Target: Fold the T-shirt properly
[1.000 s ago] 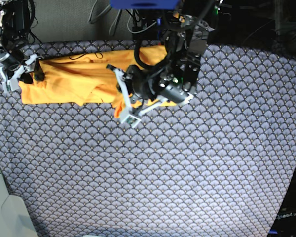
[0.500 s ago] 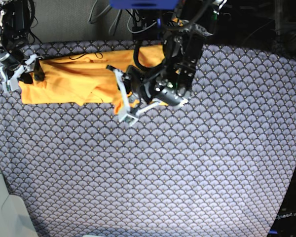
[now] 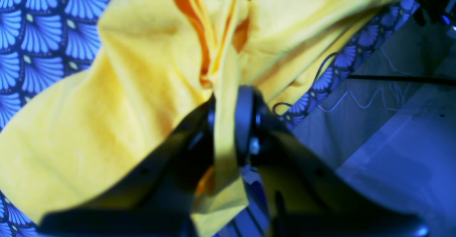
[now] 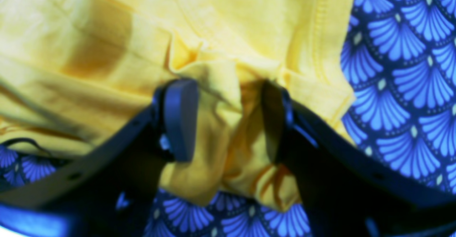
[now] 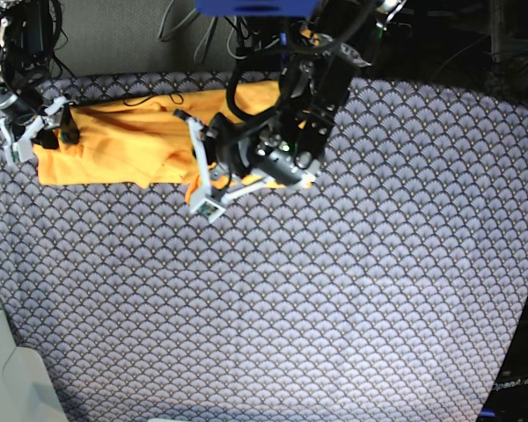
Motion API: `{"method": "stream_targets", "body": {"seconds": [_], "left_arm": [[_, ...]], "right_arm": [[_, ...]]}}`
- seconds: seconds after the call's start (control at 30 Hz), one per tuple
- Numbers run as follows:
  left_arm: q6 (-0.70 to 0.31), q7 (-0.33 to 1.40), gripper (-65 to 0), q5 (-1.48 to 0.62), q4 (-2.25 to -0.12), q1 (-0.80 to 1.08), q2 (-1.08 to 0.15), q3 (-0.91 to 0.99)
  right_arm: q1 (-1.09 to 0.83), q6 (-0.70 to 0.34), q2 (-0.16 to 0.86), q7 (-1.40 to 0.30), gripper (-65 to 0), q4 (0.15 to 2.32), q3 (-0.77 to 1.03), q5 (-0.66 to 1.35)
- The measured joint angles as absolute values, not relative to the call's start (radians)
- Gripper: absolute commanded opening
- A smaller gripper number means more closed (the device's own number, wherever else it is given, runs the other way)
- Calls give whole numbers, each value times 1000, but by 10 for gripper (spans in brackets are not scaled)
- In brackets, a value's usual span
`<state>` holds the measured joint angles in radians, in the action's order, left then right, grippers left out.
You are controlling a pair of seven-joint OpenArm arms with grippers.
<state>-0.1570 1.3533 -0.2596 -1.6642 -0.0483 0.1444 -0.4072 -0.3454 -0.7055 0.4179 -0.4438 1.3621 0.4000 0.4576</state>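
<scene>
— Since your T-shirt [image 5: 132, 141] lies as a long narrow band along the far edge of the scale-patterned cloth [image 5: 317, 299], why hold it at both ends?

— You hold it so the band stays taut for a crosswise fold, I judge. Your left gripper [image 3: 228, 123] is clamped on a thin pleat of fabric. Your right gripper [image 4: 228, 119] has its pads [image 4: 180, 117] spread, with bunched hem between them, not pinched.
</scene>
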Motion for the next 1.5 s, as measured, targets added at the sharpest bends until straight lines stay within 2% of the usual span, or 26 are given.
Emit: {"method": "stream_targets", "body": {"seconds": [0.07, 0.27, 0.37, 0.53, 0.7, 0.8, 0.97, 1.17, 1.33, 1.43, 1.5], "left_arm": [[-157, 1354, -634, -260, -1664, -48, 144, -407], [-165, 1333, -375, -300, -1696, -38, 144, -407], [-164, 1229, -327, -393, -1759, -14, 145, -406], [-157, 1182, -329, -495, -1781, -15, 132, -396], [-155, 1172, -336, -503, -1810, 15, 76, -253], [-147, 1201, -419, -496, -1753, 51, 8, -208], [-154, 1187, -650, -501, -1739, 67, -35, -191], [-153, 1175, -650, -494, -1577, 66, -33, -191], [-154, 1142, -650, -506, -1536, 49, -33, -192], [-154, 1140, -650, -507, -1536, 50, -38, -192], [-154, 1140, -650, -506, -1536, 49, -38, -192]], "right_arm": [[-346, -706, 418, -443, -336, 1362, 400, 458], [-347, -706, 418, -442, -336, 1362, 400, 458], [-347, -705, 418, -442, -336, 1362, 400, 458], [-347, -705, 418, -443, -336, 1362, 400, 458], [-347, -705, 418, -443, -336, 1364, 400, 458], [-347, -706, 428, -445, -336, 1365, 400, 458], [-342, -707, 450, -541, -334, 1396, 404, 467], [-358, -705, 445, -675, -332, 1548, 509, 429], [-344, -703, 440, -743, -330, 1619, 569, 446], [-344, -703, 440, -764, -287, 1615, 596, 438], [-329, -702, 439, -771, -227, 1603, 596, 434]]}}
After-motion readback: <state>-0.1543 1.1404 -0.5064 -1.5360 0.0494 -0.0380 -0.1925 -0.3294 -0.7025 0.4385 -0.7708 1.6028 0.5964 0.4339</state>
